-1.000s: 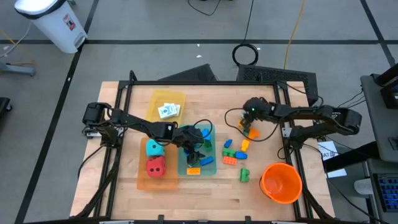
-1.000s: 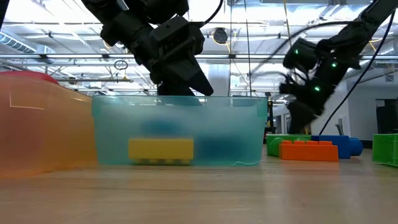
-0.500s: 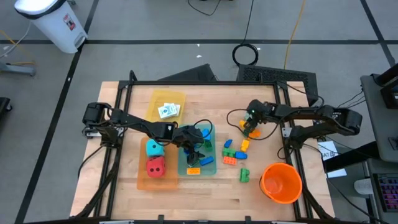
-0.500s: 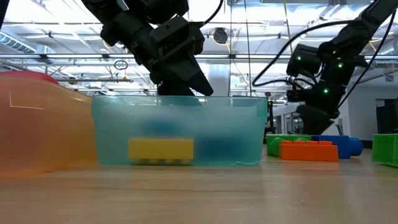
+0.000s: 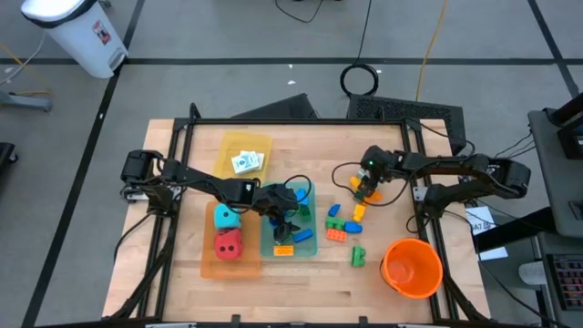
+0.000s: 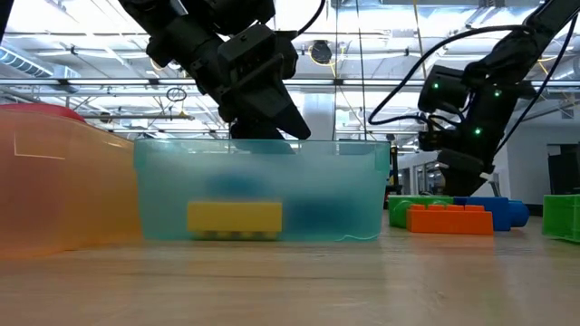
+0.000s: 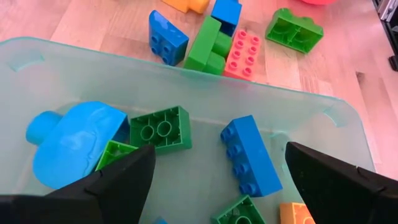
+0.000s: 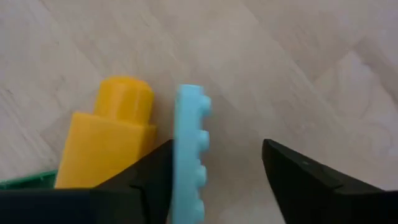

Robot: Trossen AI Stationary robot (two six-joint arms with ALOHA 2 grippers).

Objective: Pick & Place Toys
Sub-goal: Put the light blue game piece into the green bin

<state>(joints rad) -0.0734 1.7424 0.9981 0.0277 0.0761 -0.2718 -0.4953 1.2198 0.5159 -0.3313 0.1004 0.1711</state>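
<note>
**Sorting of plastic bricks: both arms over the table, grasp pending on the right**

Left to right. Orange tray [image 5: 228,260]: holds the teal die [image 5: 225,218] and the red die [image 5: 228,244]. Yellow tray [image 5: 260,146], farther back: holds white picture cards [image 5: 245,162]. Teal tray [image 5: 310,248]: holds loose bricks, among them a blue brick [image 7: 250,155], a green brick [image 7: 160,129] and a rounded light-blue piece [image 7: 73,142]. Left gripper [image 5: 285,221]: poised over the teal tray, fingers spread wide and empty, seen flanking the tray contents in the left wrist view.

Centre-right of the table [image 5: 364,282]: 1 cluster of loose bricks in blue, green, orange and yellow [image 5: 344,223], well apart from the big orange bucket [image 5: 412,267]. Right gripper [image 5: 367,189]: low over a yellow-orange brick [image 8: 109,140] and a thin light-blue brick [image 8: 189,155] standing on edge, the 2 just beside each other; fingers parted, bracketing the blue piece with the left one right up against it.

Handling, by judgement: bricks hollow, rigid, light, not fragile; smooth walls likely slippery, so best pinched across 2 flat parallel faces rather than over the studs. Thin blue piece apt to tip if nudged by 1 finger first; closure centred on its broad faces advisable. Appearance: glossy, saturated colours, round studs on top.
</note>
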